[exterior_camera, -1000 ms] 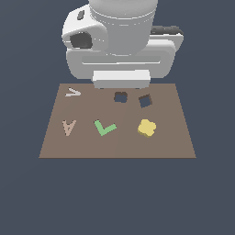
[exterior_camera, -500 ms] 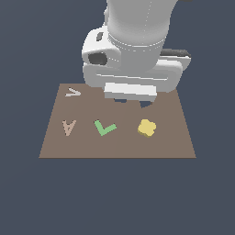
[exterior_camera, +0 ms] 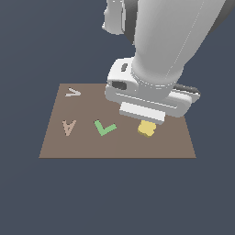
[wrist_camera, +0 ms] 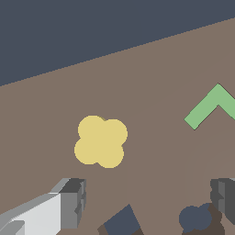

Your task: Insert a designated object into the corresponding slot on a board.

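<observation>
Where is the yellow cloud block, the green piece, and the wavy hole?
yellow block (wrist_camera: 100,141), wrist view, middle of its top face.
green L-shaped piece (exterior_camera: 105,128), exterior view, its corner.
wavy slot (wrist_camera: 196,217), wrist view, dark middle.

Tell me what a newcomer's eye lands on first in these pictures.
The big white arm fills the upper exterior view, its gripper low over the yellow block near the board's front edge, toward the exterior view's right. The green L-shaped piece and the tan A-shaped piece lie further to that view's left. In the wrist view the fingers stand apart with the block not between them, and the lobed slot and the square hole show dark nearby.
</observation>
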Motion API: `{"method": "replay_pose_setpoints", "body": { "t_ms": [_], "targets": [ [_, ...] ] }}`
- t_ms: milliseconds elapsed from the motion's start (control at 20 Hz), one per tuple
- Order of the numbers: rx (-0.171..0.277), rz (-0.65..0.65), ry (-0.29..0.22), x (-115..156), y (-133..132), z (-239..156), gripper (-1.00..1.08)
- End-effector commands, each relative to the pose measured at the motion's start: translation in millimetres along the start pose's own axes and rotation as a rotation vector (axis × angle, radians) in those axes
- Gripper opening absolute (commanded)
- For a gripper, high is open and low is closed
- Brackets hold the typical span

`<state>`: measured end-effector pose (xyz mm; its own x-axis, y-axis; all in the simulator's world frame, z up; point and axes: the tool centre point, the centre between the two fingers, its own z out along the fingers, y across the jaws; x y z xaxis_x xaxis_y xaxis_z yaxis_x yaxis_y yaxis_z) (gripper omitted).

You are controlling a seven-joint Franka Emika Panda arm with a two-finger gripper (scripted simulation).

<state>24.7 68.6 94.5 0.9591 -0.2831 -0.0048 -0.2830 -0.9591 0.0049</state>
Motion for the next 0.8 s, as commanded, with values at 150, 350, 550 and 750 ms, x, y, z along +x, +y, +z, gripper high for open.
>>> {"method": "replay_pose_setpoints", "body": {
  "t_ms": [150, 350, 550, 750],
  "targets": [
    [0.002, 0.097, 0.003, 9.1, -20.1, 23.6, 1.0],
    [0.004, 0.146, 0.004, 15.0, -29.8, 35.3, 1.0],
    [0.005, 0.175, 0.004, 19.0, -35.5, 42.3, 1.0],
    [0.005, 0.185, 0.004, 21.0, -37.2, 44.4, 1.0]
  ]
}}
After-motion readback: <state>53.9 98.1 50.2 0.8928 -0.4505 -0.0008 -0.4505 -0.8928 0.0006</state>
